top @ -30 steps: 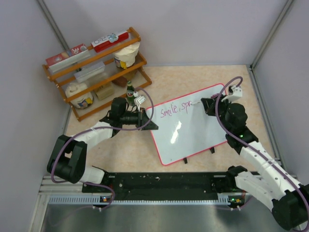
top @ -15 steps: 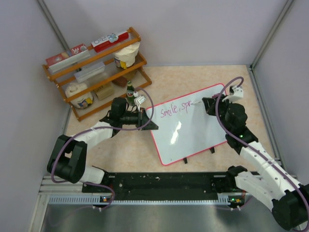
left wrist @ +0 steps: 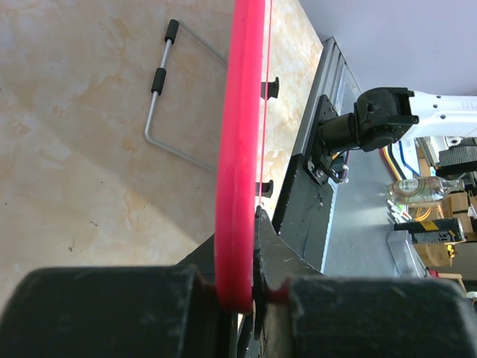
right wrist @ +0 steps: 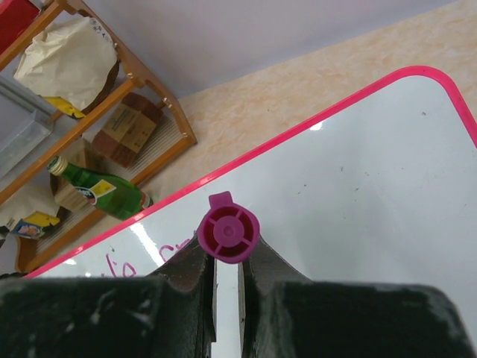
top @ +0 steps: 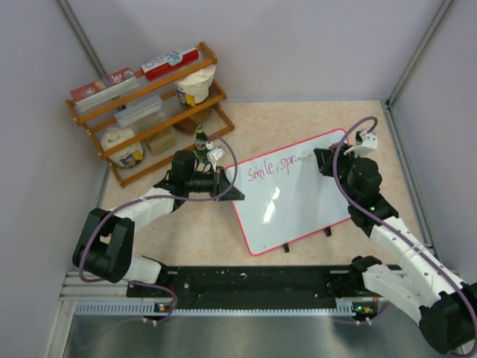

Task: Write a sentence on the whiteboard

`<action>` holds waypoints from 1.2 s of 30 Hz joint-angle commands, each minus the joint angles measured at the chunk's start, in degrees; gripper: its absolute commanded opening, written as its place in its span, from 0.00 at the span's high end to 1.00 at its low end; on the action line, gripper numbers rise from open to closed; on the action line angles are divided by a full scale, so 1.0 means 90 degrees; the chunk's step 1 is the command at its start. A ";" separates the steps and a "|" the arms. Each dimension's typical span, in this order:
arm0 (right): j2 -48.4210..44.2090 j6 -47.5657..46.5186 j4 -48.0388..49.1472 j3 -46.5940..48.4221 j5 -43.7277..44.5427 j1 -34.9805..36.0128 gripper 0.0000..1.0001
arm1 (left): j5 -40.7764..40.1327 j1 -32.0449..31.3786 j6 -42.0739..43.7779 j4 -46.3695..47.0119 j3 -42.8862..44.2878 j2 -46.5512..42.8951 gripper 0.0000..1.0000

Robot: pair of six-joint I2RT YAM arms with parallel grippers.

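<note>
The whiteboard (top: 298,201) is a glossy white board with a pink frame, tilted on black feet at the table's middle right. Pink cursive writing (top: 272,165) along its upper left reads "Smile, spr". My left gripper (top: 223,186) is shut on the board's left frame edge (left wrist: 238,149). My right gripper (top: 319,161) is shut on a magenta marker (right wrist: 228,233), seen end-on, held against the board just right of the last letters. The board also fills the lower right of the right wrist view (right wrist: 358,186).
A wooden rack (top: 149,112) with boxes, a cup and packets stands at the back left. A green bottle (top: 200,143) stands in front of it, close to my left arm. A bent wire stand (left wrist: 164,97) lies behind the board. Walls close in on both sides.
My right gripper with the marker has shifted slightly right and up along the writing line; the last letters have grown a little. The left arm and board have not moved.
</note>
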 commanded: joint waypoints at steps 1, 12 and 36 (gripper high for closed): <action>0.0116 -0.0018 0.0038 0.0306 0.0180 -0.0130 1.00 | -0.0922 -0.0280 0.1640 -0.0786 -0.0386 0.0298 1.00; 0.0243 -0.0027 0.0067 0.0296 -0.0337 -0.0130 1.00 | -0.0913 -0.0280 0.1640 -0.0776 -0.0385 0.0317 1.00; -0.0157 -0.0125 -0.0343 -0.0202 -0.0435 -0.0130 1.00 | -0.0913 -0.0280 0.1630 -0.0756 -0.0415 0.0269 1.00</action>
